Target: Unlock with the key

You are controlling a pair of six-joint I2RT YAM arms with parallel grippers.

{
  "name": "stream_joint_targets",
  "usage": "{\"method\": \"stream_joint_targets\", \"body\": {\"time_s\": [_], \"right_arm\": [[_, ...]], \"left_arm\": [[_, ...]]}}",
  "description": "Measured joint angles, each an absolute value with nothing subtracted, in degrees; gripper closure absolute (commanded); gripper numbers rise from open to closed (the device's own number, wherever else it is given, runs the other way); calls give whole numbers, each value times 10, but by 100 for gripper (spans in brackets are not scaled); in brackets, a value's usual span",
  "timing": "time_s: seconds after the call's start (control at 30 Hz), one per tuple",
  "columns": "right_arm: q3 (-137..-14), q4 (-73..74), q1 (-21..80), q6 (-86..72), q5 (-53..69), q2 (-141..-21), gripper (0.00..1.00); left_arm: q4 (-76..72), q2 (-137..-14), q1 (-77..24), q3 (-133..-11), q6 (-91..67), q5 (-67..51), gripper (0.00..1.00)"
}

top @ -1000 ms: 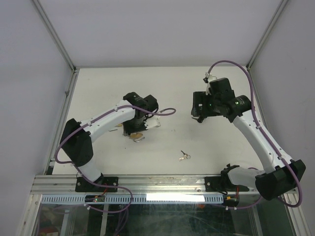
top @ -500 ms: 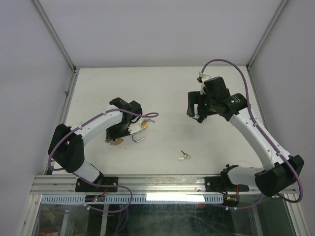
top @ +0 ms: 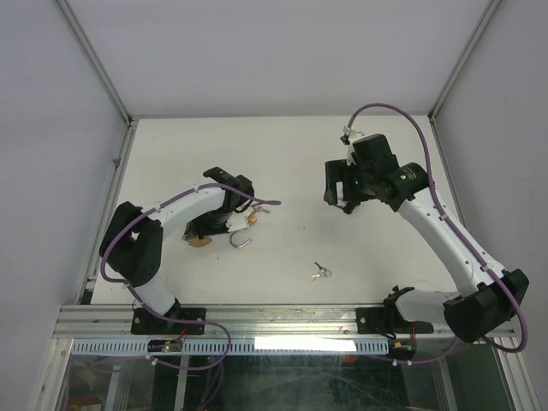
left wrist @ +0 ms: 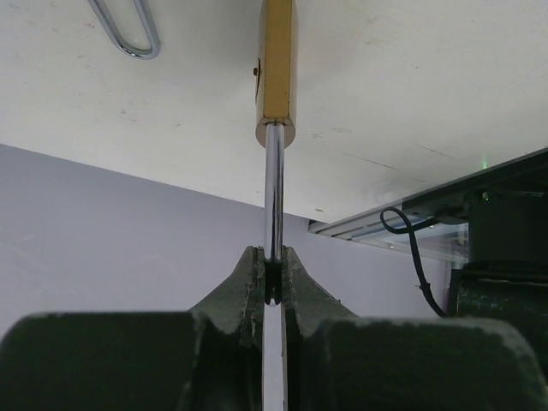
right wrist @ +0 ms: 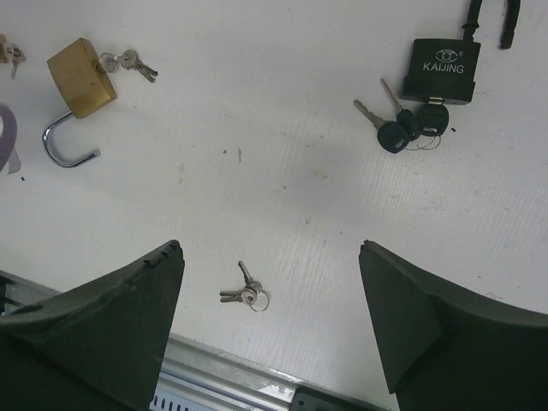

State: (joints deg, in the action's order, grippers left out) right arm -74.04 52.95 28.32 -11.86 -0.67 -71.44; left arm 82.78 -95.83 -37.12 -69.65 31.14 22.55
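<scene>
Shut tight: left gripper [left wrist: 272,276], pads clamped on the chrome steel shackle [left wrist: 273,188] of a small brass padlock [left wrist: 276,68]; lock at the left, near side of the white table [right wrist: 282,171], body pointing away from the fingers and edge-on to the wrist camera; keyway hidden; cannot tell whether the body rests on the table or hangs just off it.

Spread wide and holding nothing: right gripper [right wrist: 270,250], hovering over the right-centre of the table.

Flat on the table near the front edge, between the arms and well apart from both grippers: bunch of small silver keys [right wrist: 245,295]; probably the key wanted, though which lock it fits cannot be told.

Also present: second brass padlock with an open shackle [right wrist: 80,77], own keys [right wrist: 128,62] at its body; black square padlock [right wrist: 443,68] with black-headed keys [right wrist: 398,128], far right.

Handling, as judged: lock dense and rigid, heavy for its size; round polished shackle likely to swivel between the pads once a key pushes; firmer hold on the flat brass faces. Keys thin, light, lying flat, floppy on their ring; best taken by one key's head, blade left free.
</scene>
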Motion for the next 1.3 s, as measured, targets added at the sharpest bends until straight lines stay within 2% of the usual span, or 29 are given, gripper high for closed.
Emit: {"method": "stream_joint_targets", "body": {"time_s": [0.07, 0.13, 0.23, 0.3, 0.4, 0.47, 0.53, 0.63, 0.73, 0.77, 0.8, 1.1, 1.3], "right_arm": [[-740, 529, 284, -117, -6, -714, 15], [-740, 529, 284, -116, -6, -715, 14], [-740, 526, 285, -115, -6, -715, 14], [-740, 526, 287, -114, -6, -715, 15], [-740, 526, 289, -114, -6, -715, 14], [-740, 526, 290, -111, -6, -715, 14], [-740, 526, 291, -110, -6, -715, 14], [-740, 526, 291, -109, -6, -715, 14], [-740, 526, 291, -109, -6, -715, 12], [-740, 526, 291, -109, -6, -715, 12], [-740, 526, 291, -109, -5, -715, 12], [-731, 548, 312, -157, -18, -746, 22], [-619, 573, 358, -247, -11, -785, 20]], "left_arm": [[830, -964, -375, -700, 319, 229, 100], [831, -968, -379, -700, 326, 232, 89], [834, -978, -383, -707, 338, 235, 80], [834, -989, -383, -719, 344, 235, 78], [832, -1011, -383, -751, 351, 232, 80], [827, -1020, -383, -765, 354, 226, 76], [824, -1021, -383, -766, 356, 223, 64], [826, -1021, -385, -766, 362, 221, 36], [826, -1020, -394, -766, 371, 215, 19], [826, -1018, -398, -766, 373, 209, 8], [826, -1016, -401, -766, 377, 204, 2], [828, -990, -406, -812, 384, 133, 1], [820, -983, -406, -891, 372, 60, 1]]}}
